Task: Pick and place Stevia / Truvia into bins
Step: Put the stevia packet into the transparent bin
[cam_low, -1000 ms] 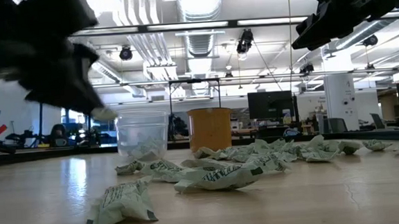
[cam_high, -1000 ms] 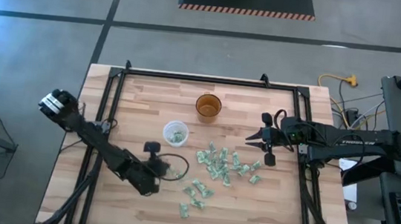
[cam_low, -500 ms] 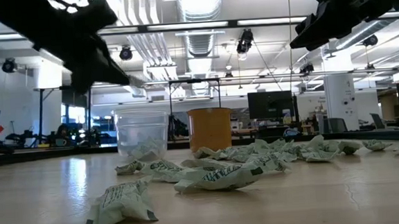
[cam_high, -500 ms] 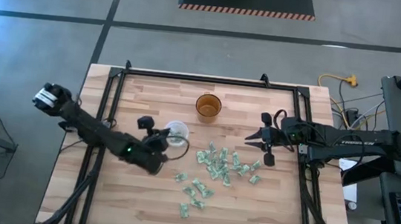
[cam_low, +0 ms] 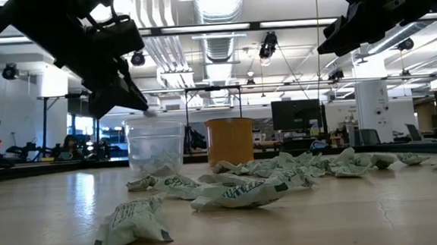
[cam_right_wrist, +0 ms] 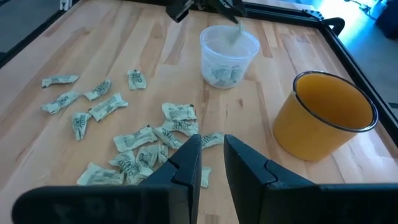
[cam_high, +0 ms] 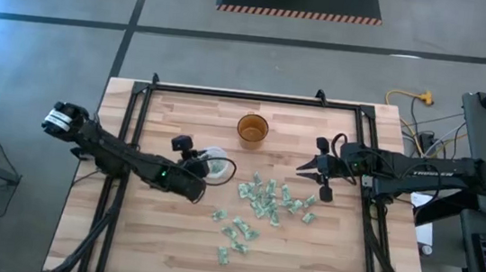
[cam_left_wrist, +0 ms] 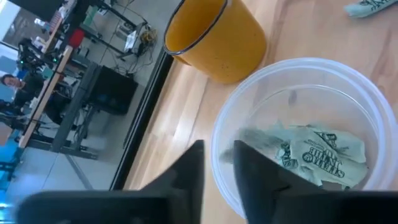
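Observation:
Pale green and white Stevia sachets lie scattered flat on the wooden table, right of and nearer than the cups; they also show in the low view. A few sachets lie inside the translucent cup. The amber cup stands just beyond it. My left gripper hovers at the translucent cup's rim, opening to let one sachet go. My right gripper hangs slightly open in the air above the pile's right side. My left gripper has just released one sachet from its fingertips. The fingers slant down from the table's left. The sachet falls from them into the translucent cup's mouth.
A black metal frame borders the table on the left, far and right sides. Bare wood lies to the left of the cups and along the near edge. The right arm reaches in over the right rail.
My left gripper has risen from low over the near-left part of the table. It has swung toward the far edge to the translucent cup, carrying a sachet at its tips. The right arm has kept still.

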Robot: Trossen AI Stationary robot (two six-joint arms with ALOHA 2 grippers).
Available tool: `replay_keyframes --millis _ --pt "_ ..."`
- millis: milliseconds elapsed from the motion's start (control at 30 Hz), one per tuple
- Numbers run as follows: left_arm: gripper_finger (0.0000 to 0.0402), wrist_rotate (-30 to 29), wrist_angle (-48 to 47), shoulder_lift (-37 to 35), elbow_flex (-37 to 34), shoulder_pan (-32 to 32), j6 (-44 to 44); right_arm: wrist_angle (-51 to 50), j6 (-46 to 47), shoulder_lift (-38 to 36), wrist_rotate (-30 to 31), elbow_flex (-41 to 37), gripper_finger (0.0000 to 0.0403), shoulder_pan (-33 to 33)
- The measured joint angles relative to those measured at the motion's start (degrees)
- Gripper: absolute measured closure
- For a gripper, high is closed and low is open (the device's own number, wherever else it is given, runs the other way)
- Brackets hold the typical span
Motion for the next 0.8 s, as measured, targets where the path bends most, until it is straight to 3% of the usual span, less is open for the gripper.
replay_keyframes --millis 167,300,567,800 --pt "0.0254 -0.3 0.0 -0.7 0.0 0.0 0.0 0.0 1.2 0.0 -0.1 -0.9 0.0344 0.0" --pt "0.0223 0.8 0.0 -2.1 0.2 -0.8 -0.1 -3.7 5.8 0.7 -2.0 -2.4 0.0344 0.0" --pt "0.0217 11.5 0.2 -6.5 1.1 -3.9 -2.5 -7.0 14.7 6.2 -3.0 -6.6 0.0344 1.5" --pt "0.0217 13.2 0.0 -8.0 0.3 -7.1 -2.8 -7.3 15.3 8.7 -4.7 -7.9 0.0344 2.6"
